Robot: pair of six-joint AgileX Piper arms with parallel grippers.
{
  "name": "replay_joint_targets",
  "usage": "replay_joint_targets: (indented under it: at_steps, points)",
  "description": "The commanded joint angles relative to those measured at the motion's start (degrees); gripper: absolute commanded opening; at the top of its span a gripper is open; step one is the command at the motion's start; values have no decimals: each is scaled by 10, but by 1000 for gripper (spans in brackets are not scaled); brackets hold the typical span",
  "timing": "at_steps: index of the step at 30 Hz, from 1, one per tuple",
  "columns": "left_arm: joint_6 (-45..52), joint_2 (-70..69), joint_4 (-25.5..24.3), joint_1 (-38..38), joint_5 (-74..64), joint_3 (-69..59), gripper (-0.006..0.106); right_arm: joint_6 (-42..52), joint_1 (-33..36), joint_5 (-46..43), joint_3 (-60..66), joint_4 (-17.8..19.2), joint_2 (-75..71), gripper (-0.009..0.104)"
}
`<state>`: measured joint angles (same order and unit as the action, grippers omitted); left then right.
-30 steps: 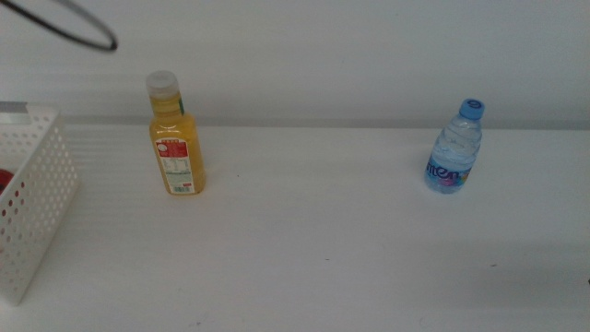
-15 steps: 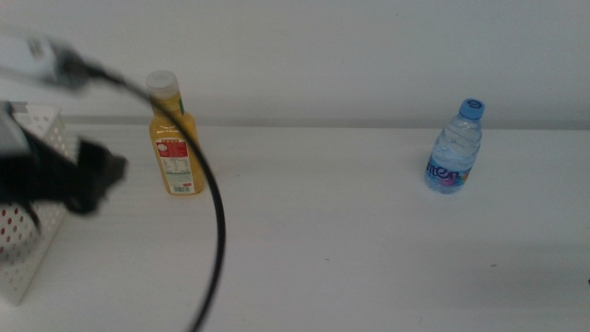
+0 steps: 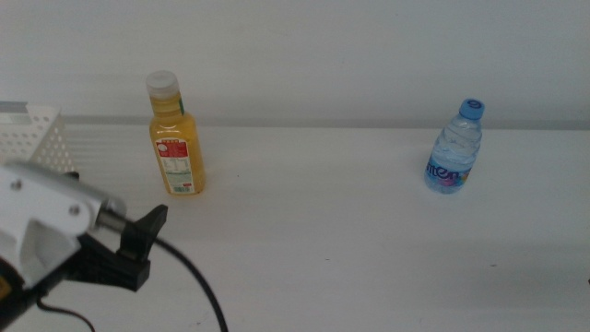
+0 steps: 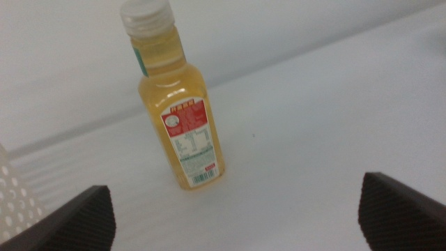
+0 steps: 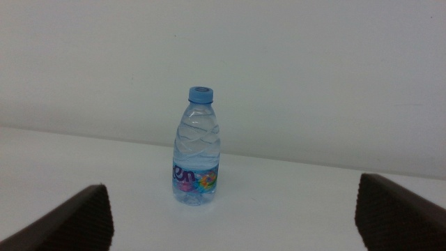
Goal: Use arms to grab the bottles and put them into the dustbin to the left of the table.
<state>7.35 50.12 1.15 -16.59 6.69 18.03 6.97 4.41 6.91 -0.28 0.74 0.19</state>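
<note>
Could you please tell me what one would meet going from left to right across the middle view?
Left arm with its gripper → juice bottle → water bottle. The basket overlaps the arm, so it is left out.

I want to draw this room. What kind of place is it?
Probably a robot test bench, not a kitchen: a bare white table against a plain wall, with only a juice bottle, a water bottle and a white basket. The left gripper is open, facing the juice bottle.
</note>
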Motion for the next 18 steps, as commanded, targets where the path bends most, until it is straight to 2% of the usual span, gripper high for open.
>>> replay_joint_targets:
  at_steps: [1,12,18]
  points:
    - [2,-2,8,-6,93,-34,94,4,-4,-4,25,4,-22,93]
    - [2,-2,5,-6,119,-41,94,4,-4,-4,25,4,-22,93]
    - [-36,-2,5,-6,115,-41,94,4,-4,-4,25,4,-22,93]
